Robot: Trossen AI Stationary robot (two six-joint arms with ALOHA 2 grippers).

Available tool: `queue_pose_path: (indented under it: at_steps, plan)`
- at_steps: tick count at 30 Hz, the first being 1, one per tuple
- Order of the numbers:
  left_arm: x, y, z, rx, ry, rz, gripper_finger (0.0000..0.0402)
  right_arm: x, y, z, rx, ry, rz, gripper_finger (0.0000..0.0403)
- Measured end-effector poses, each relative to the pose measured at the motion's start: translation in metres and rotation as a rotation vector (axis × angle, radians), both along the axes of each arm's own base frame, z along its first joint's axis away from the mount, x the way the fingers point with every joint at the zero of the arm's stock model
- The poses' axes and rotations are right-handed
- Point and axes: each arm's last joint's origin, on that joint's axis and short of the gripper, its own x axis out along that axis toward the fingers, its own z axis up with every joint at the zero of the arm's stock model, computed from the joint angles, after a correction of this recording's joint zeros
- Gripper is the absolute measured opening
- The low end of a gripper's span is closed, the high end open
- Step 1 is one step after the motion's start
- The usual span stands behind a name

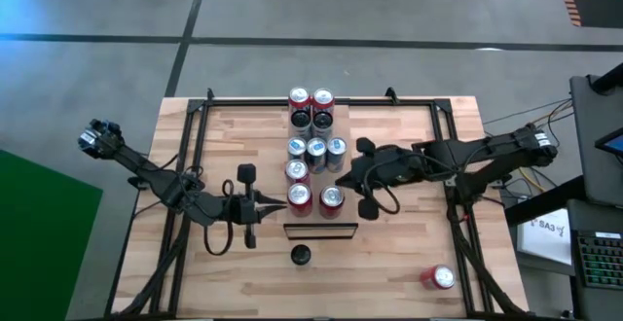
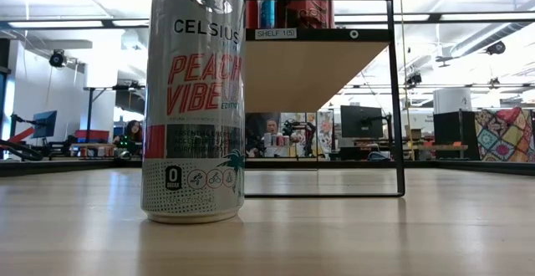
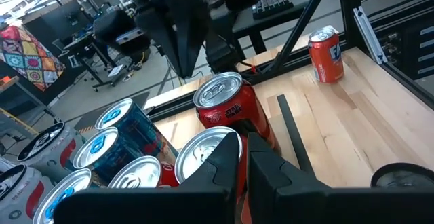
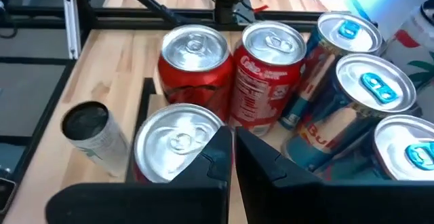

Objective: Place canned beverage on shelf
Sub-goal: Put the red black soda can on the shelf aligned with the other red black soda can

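Several cans stand in rows on the raised shelf [image 2: 309,67] at the table's middle: red ones [image 1: 300,196] [image 1: 332,197] at its near end, blue ones [image 1: 316,148] farther back. My left gripper [image 1: 282,204] [image 3: 244,149] is shut, level, at the left side of the near-left red can [image 3: 207,153]. My right gripper [image 1: 339,180] [image 4: 230,139] is shut, slanting down over the near-right red can [image 4: 178,139]. A tall Celsius can [image 2: 194,100] [image 1: 300,255] stands on its base on the table in front of the shelf. My left gripper's shut fingertips [image 3: 227,157] stand at the top rim of the near-left red can, coming level from the table's left; whether they touch it I cannot tell. My right gripper's shut fingertips [image 4: 220,146] stand at the top rim [image 4: 203,132] of the near-right red can, slanting down from the table's right; whether they touch it I cannot tell.
A red can [image 1: 440,278] [image 3: 327,54] is on the table near its front right corner. A black metal frame [image 2: 393,100] carries the shelf, and black rails [image 1: 195,117] run along the table's sides. The two grippers face each other closely over the shelf's near end.
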Motion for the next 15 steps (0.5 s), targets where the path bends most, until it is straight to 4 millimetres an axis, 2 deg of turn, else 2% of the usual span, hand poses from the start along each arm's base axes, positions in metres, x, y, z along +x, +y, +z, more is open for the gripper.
queue_pose_path:
  at_steps: [7,15]
  plan:
    - [0.0000,0.0000,0.0000,0.000,0.000,0.000,0.0000,0.0070,-0.0026,-0.0076,-0.017,0.031,0.009,0.0009]
    - [0.0000,0.0000,0.0000,-0.001,0.000,0.000,0.0000,0.0041,-0.0030,-0.0101,0.001,0.069,-0.003,0.0009]
